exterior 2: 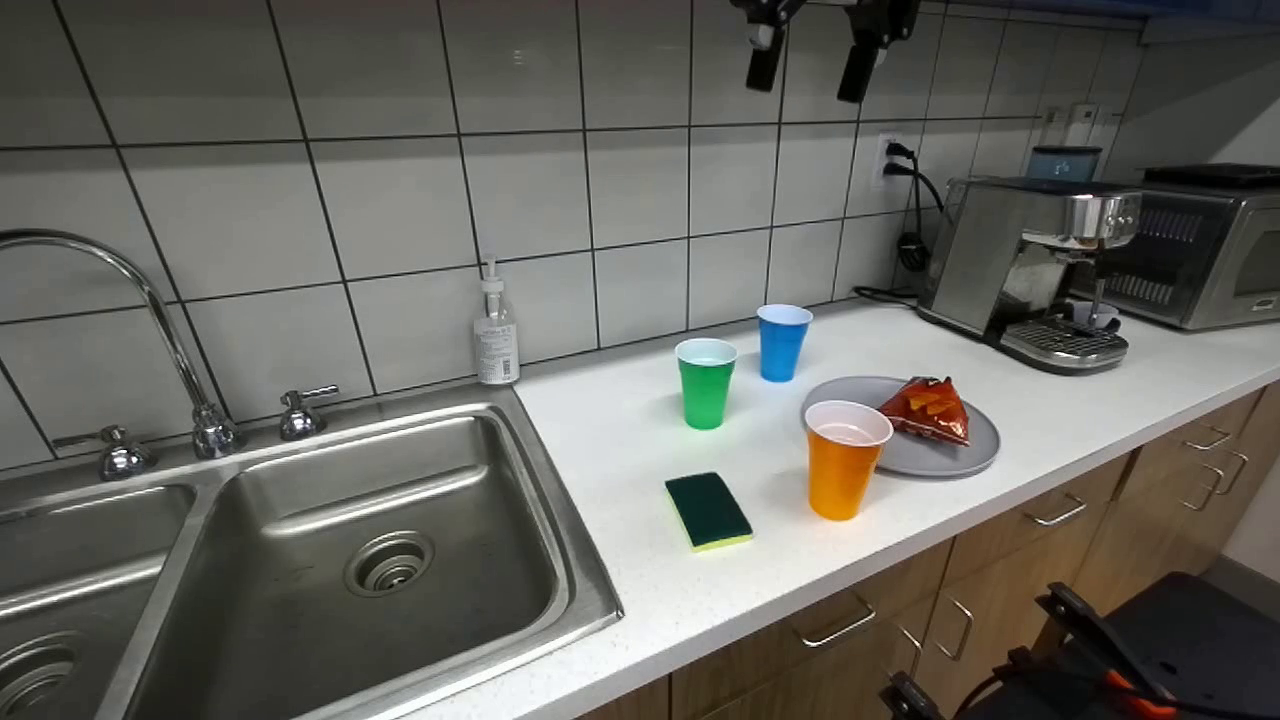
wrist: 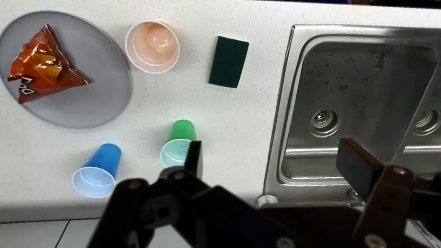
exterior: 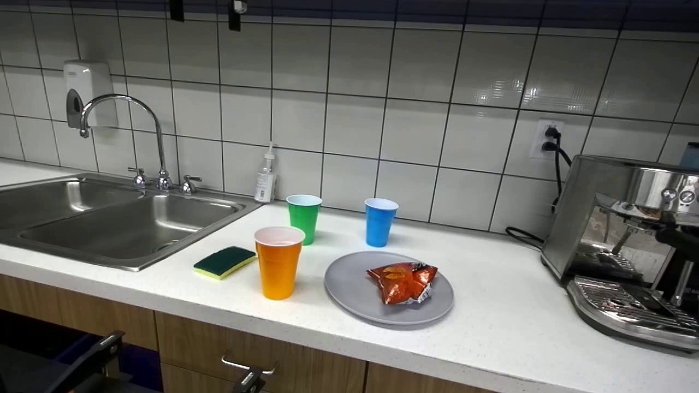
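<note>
My gripper is open and empty, its two fingers wide apart. In both exterior views it hangs high above the counter, touching nothing. Below are three upright cups: a green cup, a blue cup and a larger orange cup. A grey plate holds a red chip bag. A green and yellow sponge lies between the orange cup and the sink. In the wrist view one finger covers part of the green cup's rim.
A steel double sink with a faucet is beside the cups. A pump bottle stands at the sink's back corner. An espresso machine stands along the counter. A tiled wall rises behind.
</note>
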{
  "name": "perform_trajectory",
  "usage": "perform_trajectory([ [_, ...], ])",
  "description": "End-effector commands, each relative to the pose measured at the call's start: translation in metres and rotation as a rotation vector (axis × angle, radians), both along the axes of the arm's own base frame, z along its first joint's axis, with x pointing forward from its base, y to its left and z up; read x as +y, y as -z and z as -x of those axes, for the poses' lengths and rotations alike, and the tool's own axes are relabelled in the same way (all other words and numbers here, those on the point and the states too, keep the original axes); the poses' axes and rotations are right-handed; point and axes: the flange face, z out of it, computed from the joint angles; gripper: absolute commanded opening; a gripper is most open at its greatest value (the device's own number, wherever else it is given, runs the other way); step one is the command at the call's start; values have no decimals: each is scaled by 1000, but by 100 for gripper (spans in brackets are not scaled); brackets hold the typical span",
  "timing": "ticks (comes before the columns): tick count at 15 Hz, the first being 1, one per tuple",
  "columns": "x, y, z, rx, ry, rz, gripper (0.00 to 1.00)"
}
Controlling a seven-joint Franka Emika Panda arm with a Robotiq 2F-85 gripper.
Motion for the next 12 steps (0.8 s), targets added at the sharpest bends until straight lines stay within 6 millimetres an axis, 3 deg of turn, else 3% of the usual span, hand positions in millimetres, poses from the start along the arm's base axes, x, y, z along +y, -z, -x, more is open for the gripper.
perform_trajectory([
  [1, 0, -1, 0, 1, 0, 0, 100],
  [7, 8, 7, -4, 0, 3, 24, 100],
  [12, 25, 35, -12, 37, 13, 49, 100],
])
